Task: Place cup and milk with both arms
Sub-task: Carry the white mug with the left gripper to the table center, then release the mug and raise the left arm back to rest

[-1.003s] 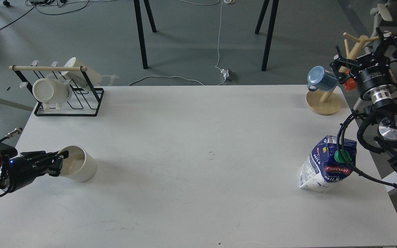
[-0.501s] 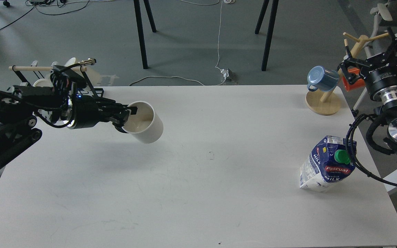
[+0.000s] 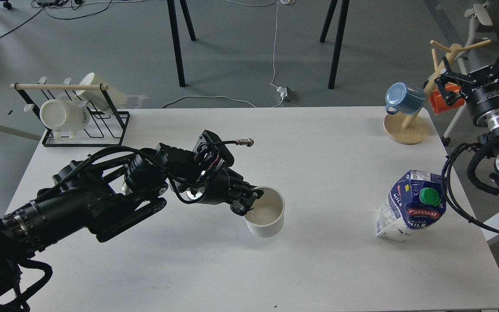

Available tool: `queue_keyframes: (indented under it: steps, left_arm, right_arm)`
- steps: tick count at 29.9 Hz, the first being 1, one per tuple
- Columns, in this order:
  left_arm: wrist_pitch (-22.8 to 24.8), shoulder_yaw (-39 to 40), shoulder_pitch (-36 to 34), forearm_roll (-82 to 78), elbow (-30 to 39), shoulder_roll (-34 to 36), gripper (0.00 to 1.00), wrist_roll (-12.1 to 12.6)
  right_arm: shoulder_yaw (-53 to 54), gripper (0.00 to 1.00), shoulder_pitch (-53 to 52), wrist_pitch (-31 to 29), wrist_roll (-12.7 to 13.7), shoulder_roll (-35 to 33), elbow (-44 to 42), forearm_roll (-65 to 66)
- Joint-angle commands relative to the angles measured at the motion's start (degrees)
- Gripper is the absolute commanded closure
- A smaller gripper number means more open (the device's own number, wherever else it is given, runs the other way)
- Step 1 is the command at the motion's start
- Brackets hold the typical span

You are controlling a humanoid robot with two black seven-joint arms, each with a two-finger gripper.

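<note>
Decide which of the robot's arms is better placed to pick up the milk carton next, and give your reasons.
The right arm. The milk stands near the table's right edge, below the right gripper, which holds nothing. The left gripper is clamped on the cup at mid-table.

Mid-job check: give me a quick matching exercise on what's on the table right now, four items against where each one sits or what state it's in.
Items:
1. cup
2. milk
3. blue mug
4. cream mugs

Places or states:
A. hanging on the wooden mug tree at the table's far right corner
B. held at its rim by the left gripper, near the table's middle
C. on the black wire rack at the far left corner
D. standing alone near the right edge, green cap on

Pairs: 1-B, 2-D, 3-A, 4-C
</note>
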State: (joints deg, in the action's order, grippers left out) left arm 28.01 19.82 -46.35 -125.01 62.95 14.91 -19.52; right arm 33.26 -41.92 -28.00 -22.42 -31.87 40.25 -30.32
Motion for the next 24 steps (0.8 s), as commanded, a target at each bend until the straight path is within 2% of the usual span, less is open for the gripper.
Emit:
queue_keyframes:
  steps: [1,4,9,12,15,18,21,24]
  left_arm:
    - [0.0,-0.1,0.9,0.0,-3.8,-2.4,0.95,1.8]
    - [-0.8,-0.1,1.1,0.0,-6.3,-4.7,0.93,1.2]
    - [-2.5,0.0,1.3,0.0,-6.3,-5.1,0.88,1.2]
    - [-4.2,0.0,1.5,0.0,-6.3,-5.0,0.75,1.6]
    - [-4.6,0.6,1.5,0.0,-5.7,-4.4,0.57,1.6]
    - [-4.8,1.7,1.4,0.0,-5.2,-3.7,0.49,1.1]
    - [-4.8,5.8,1.3,0.0,-4.2,-1.8,0.4,0.7]
    - [-4.9,12.9,1.4,8.6,-1.5,1.2,0.31,-1.7]
  right_arm:
    - [0.0,0.01,0.0,0.0,0.0,0.1,0.0,0.0]
    - [0.0,0.01,0.0,0.0,0.0,0.1,0.0,0.0]
    - [-0.1,0.01,0.0,0.0,0.1,-0.1,0.1,0.0]
    - [-0.1,0.01,0.0,0.0,0.1,-0.1,0.3,0.0]
    - [-0.2,0.01,0.0,0.0,0.1,-0.1,1.2,0.0]
    - [-0.3,0.01,0.1,0.0,0.1,-0.1,1.1,0.0]
    - [-0.4,0.01,0.0,0.0,0.4,-0.4,0.8,0.3]
    - [-0.2,0.01,-0.7,0.0,0.4,-1.9,0.4,0.8]
